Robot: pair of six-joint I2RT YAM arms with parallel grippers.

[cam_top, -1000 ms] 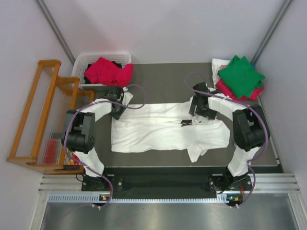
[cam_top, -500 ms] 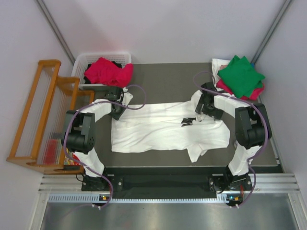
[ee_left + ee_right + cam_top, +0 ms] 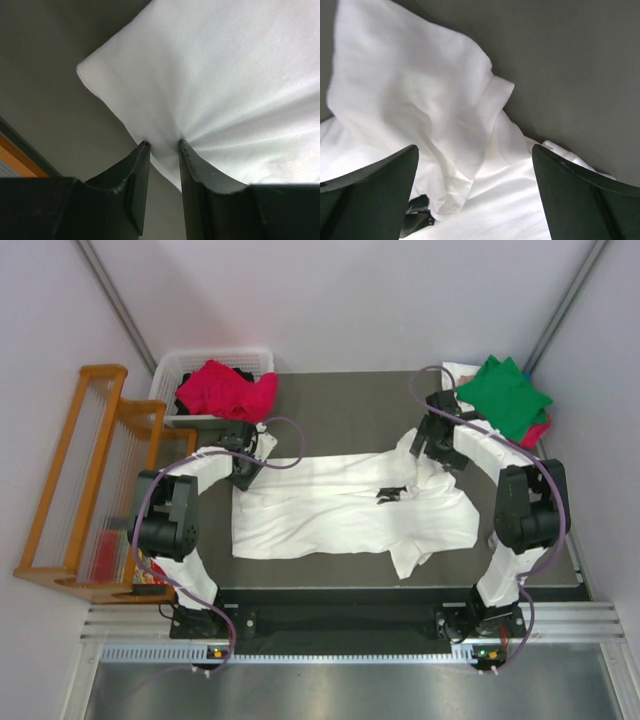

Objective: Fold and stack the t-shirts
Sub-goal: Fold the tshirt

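Note:
A large white t-shirt (image 3: 340,510) lies spread across the dark mat, its small black chest print (image 3: 390,494) facing up. At the shirt's far left corner my left gripper (image 3: 244,470) is part open at the white cloth (image 3: 225,85), with none of it pinched between the fingertips of that gripper (image 3: 162,145). My right gripper (image 3: 438,452) hovers open over the rumpled far right sleeve (image 3: 410,90); nothing sits between the fingers of this gripper (image 3: 475,147). A folded green t-shirt (image 3: 500,395) tops a crimson one (image 3: 540,430) at the far right corner.
A white slotted basket (image 3: 175,365) at the far left holds a crumpled crimson-pink shirt (image 3: 225,390). A wooden rack (image 3: 80,480) stands beside the table on the left. Grey walls close in on both sides.
My right gripper has drawn back from near the chest print toward the far right, staying open. The sleeve cloth beneath it now lies bunched. The left arm has not moved.

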